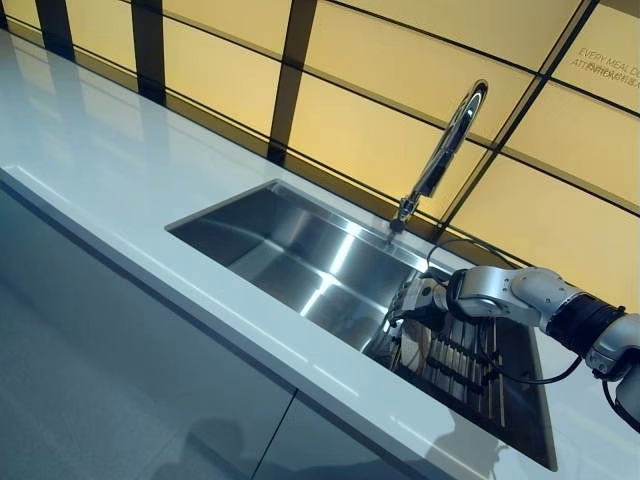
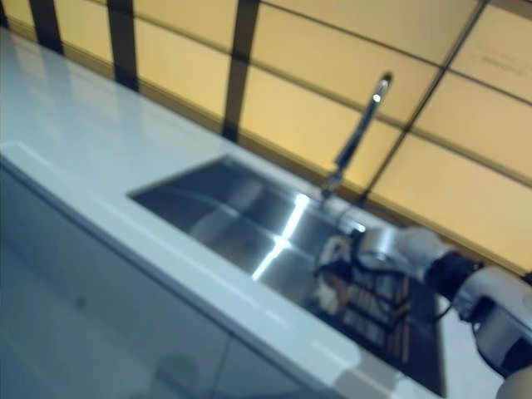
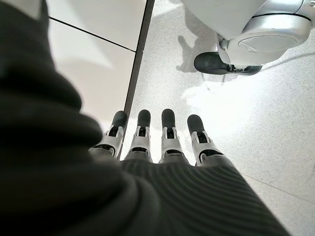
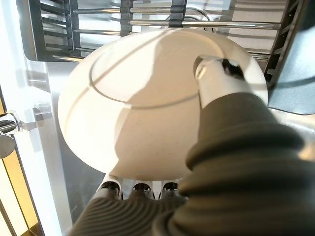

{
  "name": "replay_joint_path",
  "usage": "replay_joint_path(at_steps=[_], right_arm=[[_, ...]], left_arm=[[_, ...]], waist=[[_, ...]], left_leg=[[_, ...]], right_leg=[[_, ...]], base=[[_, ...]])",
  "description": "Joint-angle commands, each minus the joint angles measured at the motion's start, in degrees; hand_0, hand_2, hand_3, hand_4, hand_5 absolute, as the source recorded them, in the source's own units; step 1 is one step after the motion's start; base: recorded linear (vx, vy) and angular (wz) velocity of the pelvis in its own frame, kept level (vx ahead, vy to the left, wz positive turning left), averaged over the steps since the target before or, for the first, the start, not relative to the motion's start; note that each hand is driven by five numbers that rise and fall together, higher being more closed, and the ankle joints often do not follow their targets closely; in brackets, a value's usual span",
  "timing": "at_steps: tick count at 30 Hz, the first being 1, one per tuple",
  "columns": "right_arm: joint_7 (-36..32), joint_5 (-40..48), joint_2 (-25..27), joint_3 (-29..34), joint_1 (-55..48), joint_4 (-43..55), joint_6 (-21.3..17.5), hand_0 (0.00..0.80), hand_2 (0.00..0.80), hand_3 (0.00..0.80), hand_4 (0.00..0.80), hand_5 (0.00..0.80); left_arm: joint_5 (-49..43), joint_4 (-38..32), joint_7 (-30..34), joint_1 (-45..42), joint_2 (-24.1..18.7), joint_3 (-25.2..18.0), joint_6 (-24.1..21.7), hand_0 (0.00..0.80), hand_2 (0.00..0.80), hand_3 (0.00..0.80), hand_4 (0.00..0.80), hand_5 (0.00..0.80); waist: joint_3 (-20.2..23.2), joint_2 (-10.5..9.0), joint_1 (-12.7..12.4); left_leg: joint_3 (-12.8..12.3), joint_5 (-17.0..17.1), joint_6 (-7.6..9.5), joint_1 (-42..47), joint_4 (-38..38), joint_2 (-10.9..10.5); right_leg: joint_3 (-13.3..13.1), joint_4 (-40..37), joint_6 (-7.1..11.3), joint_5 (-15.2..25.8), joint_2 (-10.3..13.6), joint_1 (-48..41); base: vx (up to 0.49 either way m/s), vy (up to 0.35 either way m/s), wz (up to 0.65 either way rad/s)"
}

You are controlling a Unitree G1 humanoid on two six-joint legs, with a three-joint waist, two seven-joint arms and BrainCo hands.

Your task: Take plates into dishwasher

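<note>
Plate (image 4: 147,103), white and round, sits pinched in my right hand (image 4: 216,93): thumb pressed onto its upper face toward the right rim, fingers (image 4: 140,187) curled beneath the near edge. I read it as a firm grip. In the right wrist view the plate fills the centre of the frame, its face turned to the camera, with the dark dish rack (image 4: 59,29) directly behind it across the top of the frame. From the head view, that hand (image 1: 425,300) is low in the right end of the steel sink (image 1: 290,255), over the rack (image 1: 470,370), lower right of the frame; the plate itself I cannot make out there.

Coming move, in my judgement: lower the plate into the rack, between its tines, and let go. The faucet (image 1: 440,150) arches just above, upper right.

Left hand (image 3: 162,142) hangs over the floor, fingers straight and side by side, empty, well away. White countertop (image 1: 100,170) runs lower left.
</note>
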State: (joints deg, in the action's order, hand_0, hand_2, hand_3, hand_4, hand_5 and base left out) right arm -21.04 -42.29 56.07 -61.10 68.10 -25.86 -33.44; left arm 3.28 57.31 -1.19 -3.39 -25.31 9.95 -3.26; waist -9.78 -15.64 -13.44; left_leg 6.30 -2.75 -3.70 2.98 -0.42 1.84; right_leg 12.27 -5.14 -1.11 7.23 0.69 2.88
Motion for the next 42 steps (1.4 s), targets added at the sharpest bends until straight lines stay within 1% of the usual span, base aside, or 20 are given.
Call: replay_joint_path(at_steps=[1, 5, 7, 8, 10, 11, 12, 13, 14, 22, 33, 42], right_arm=[[0.9, 0.1, 2.5, 1.7, 2.5, -2.5, 2.0, 0.254, 0.254, 0.254, 0.254, 0.254], [0.9, 0.2, 2.5, 1.8, 2.5, -2.4, 2.1, 0.273, 0.273, 0.273, 0.273, 0.273], [0.9, 0.3, 2.6, 1.9, 2.4, -1.8, 2.3, 0.395, 0.395, 0.395, 0.395, 0.395], [1.0, 0.1, 2.5, 1.9, 2.4, -1.9, 2.2, 0.436, 0.436, 0.436, 0.436, 0.436], [1.0, 0.1, 2.4, 2.0, 2.2, -2.0, 2.3, 0.483, 0.483, 0.483, 0.483, 0.483], [0.9, 0.0, 2.3, 2.1, 2.3, -2.1, 2.2, 0.565, 0.565, 0.565, 0.565, 0.565], [0.9, -0.1, 2.4, 2.0, 2.3, -2.0, 2.3, 0.665, 0.665, 0.665, 0.665, 0.665], [0.9, -0.1, 2.4, 1.9, 2.3, -2.0, 2.4, 0.665, 0.665, 0.665, 0.665, 0.665], [0.9, 0.0, 2.5, 2.0, 2.2, -2.0, 2.3, 0.797, 0.797, 0.797, 0.797, 0.797], [0.0, 0.9, 2.8, 1.4, 2.6, -1.6, 2.3, 0.8, 0.8, 0.8, 0.8, 0.8], [-1.3, 1.7, 3.3, 2.3, 1.6, -2.0, 2.0, 0.8, 0.8, 0.8, 0.8, 0.8], [-2.1, 1.8, 4.2, 2.3, 1.8, -2.2, 1.9, 0.8, 0.8, 0.8, 0.8, 0.8]], left_arm=[[0.6, 0.0, -0.5, 2.8, -1.1, -0.3, -1.8, 0.0, 0.0, 0.0, 0.0, 0.0], [0.6, -0.1, -0.3, 2.8, -1.2, -0.5, -1.8, 0.0, 0.0, 0.0, 0.0, 0.0], [0.8, 0.0, -0.4, 3.0, -1.2, -0.5, -1.8, 0.0, 0.0, 0.0, 0.0, 0.0], [0.8, 0.1, -0.4, 3.0, -1.1, -0.5, -1.9, 0.0, 0.0, 0.0, 0.0, 0.0], [0.8, 0.0, -0.4, 3.0, -1.1, -0.4, -1.9, 0.0, 0.0, 0.0, 0.0, 0.0], [0.9, 0.0, -0.4, 3.0, -1.1, -0.4, -2.0, 0.0, 0.0, 0.0, 0.0, 0.0], [0.9, 0.0, -0.4, 3.0, -1.1, -0.4, -2.0, 0.0, 0.0, 0.0, 0.0, 0.0], [0.9, 0.0, -0.5, 3.1, -1.1, -0.3, -2.0, 0.0, 0.0, 0.0, 0.0, 0.0], [0.8, -0.2, -0.4, 3.0, -1.2, -0.6, -1.9, 0.0, 0.0, 0.0, 0.0, 0.0], [1.0, 0.0, -0.5, 2.9, -1.2, -0.8, -2.0, 0.0, 0.0, 0.0, 0.0, 0.0], [0.2, -0.3, -0.4, 2.4, -1.2, -1.0, -1.8, 0.0, 0.0, 0.0, 0.0, 0.0], [0.1, 0.2, -0.2, 2.2, -1.1, -1.0, -2.0, 0.0, 0.0, 0.0, 0.0, 0.0]], waist=[[-0.7, 0.53, -1.4], [-0.8, 0.54, -1.4], [-0.9, 0.52, -1.3], [-0.9, 0.52, -1.3], [-0.9, 0.53, -1.3], [-0.9, 0.54, -1.4], [-1.0, 0.55, -1.4], [-1.0, 0.55, -1.4], [-1.0, 0.51, -1.4], [-0.9, 0.38, -1.3], [-0.5, 0.38, -1.3], [-0.2, 0.35, -1.0]], left_leg=[[-0.1, 6.0, -0.04, -4.5, -4.6, 2.9], [0.0, 6.1, -0.06, -4.6, -4.6, 3.0], [0.0, 6.1, -0.06, -4.7, -4.6, 2.9], [0.0, 6.0, -0.06, -4.7, -4.6, 2.9], [0.0, 6.1, -0.07, -4.7, -4.6, 2.9], [0.0, 6.1, -0.07, -4.7, -4.6, 2.9], [0.0, 6.1, -0.06, -4.8, -4.6, 2.9], [0.0, 6.1, -0.05, -4.8, -4.6, 2.9], [0.0, 6.1, -0.05, -4.8, -4.6, 2.9], [-0.1, 6.0, -0.07, -4.6, -4.6, 3.0], [0.0, 5.9, 0.0, -4.2, -4.6, 2.9], [-0.5, 5.7, 0.14, -3.8, -4.6, 2.7]], right_leg=[[2.7, 0.1, 4.86, -5.3, 1.0, -6.3], [2.8, 0.1, 4.89, -5.2, 1.0, -6.2], [2.8, 0.1, 4.92, -5.2, 1.0, -6.1], [2.8, 0.1, 4.91, -5.2, 1.0, -6.1], [2.8, 0.1, 4.91, -5.2, 1.0, -6.1], [2.8, 0.1, 4.91, -5.2, 1.0, -6.1], [2.9, 0.1, 4.9, -5.2, 1.0, -6.1], [2.9, 0.1, 4.9, -5.2, 1.0, -6.1], [2.9, 0.1, 4.89, -5.2, 1.0, -6.1], [2.9, 0.1, 4.89, -5.2, 1.0, -6.2], [3.1, 0.1, 4.96, -5.3, 1.1, -6.7], [3.1, 0.1, 5.11, -5.2, 1.3, -6.9]], base=[[0.0, 0.0, 0.0], [0.0, 0.0, 0.0], [0.0, 0.0, 0.0], [0.0, 0.0, 0.0], [0.0, 0.0, 0.0], [0.0, 0.0, 0.0], [0.0, 0.0, 0.0], [0.0, 0.0, 0.0], [0.0, 0.0, 0.0], [0.0, 0.0, 0.0], [0.0, 0.0, 0.0], [0.0, 0.0, 0.0]])
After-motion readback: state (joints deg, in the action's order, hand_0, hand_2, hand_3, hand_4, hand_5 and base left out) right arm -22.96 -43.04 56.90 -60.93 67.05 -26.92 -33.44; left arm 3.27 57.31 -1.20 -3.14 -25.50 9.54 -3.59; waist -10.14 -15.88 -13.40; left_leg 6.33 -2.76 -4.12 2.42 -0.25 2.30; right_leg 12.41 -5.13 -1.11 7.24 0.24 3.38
